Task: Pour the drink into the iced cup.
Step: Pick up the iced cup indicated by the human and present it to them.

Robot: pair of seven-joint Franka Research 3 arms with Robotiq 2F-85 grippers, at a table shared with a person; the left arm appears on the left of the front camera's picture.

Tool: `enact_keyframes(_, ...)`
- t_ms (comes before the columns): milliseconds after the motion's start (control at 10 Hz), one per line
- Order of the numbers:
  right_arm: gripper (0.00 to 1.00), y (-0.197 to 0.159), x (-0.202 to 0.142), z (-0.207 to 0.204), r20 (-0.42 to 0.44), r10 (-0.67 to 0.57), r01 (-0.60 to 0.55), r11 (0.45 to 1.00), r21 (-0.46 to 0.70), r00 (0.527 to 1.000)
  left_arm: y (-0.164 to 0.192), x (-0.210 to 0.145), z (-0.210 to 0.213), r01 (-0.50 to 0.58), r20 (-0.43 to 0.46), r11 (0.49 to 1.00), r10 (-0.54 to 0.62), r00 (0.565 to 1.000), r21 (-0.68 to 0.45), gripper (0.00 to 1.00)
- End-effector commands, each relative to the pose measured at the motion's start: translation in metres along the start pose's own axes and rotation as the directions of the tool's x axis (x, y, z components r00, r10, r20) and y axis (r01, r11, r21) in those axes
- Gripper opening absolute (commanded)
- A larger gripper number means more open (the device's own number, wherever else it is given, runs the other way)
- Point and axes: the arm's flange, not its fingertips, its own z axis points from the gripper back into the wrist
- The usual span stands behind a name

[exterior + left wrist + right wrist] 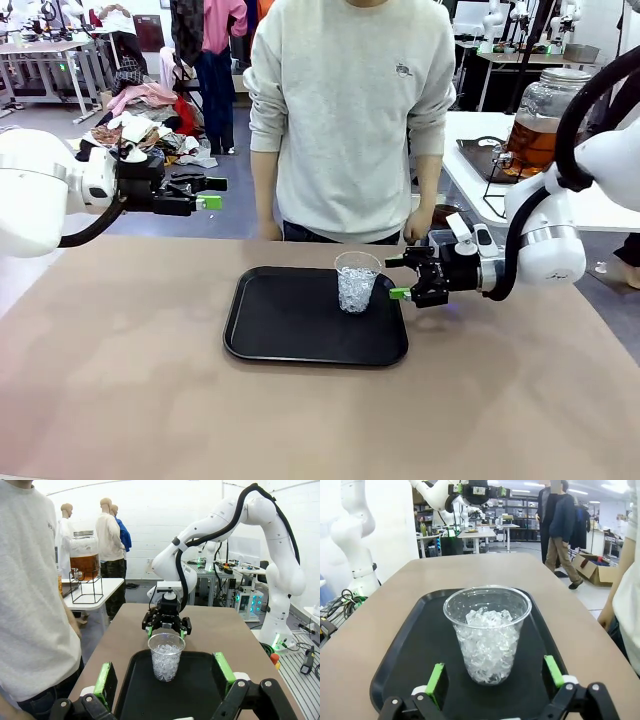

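From the robot's side, a black tray [262,335] lies in the middle of the tan table [120,380]. The cup [357,283] stands upright on the tray, toward 3 o'clock from its middle and nearer the right rim. It is clear plastic with clear ice [487,645] heaped more than halfway up.

The right claw [397,278] comes in low from 3 o'clock and lies level, pointing at 9 o'clock. Its fingers are spread wide, wider than the cup. The green pads sit just off the cup's 3 o'clock side. From its wrist camera the cup stands just ahead of the pads and centred between them, and I see no contact.

The left claw [211,193] hangs well above the table at 10 o'clock from the tray, also level, pointing toward 3 o'clock. It is spread wide too and grips nothing. In its wrist view the cup is farther off, in line with the gap.

The drink [533,143], amber-brown, sits in a big glass jar [556,92] with a lid. The jar rests on a black wire stand [86,591] on a white side table [470,165], at 2 o'clock from the tray and well apart from the cup.

A person [350,110] in a grey sweatshirt stands at 12 o'clock, right against the far edge, arms hanging down and hands near the table edge.
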Motion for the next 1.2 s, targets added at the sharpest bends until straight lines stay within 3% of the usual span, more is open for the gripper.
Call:
enact_keyframes(0, 1.0, -0.008, -0.003, -0.011, 0.03, -0.016, 0.015, 0.999, 0.031, 0.999, 0.001, 0.002, -0.001, 0.002, 0.008, 1.0, -0.002, 1.0, 0.01, 1.0)
enact_keyframes(1100, 1.0, -0.013, -0.006, -0.04, 0.034, -0.072, 0.067, 0.989, 0.131, 0.997, 0.001, 0.002, -0.001, 0.002, 0.008, 1.0, -0.002, 1.0, 0.01, 1.0)
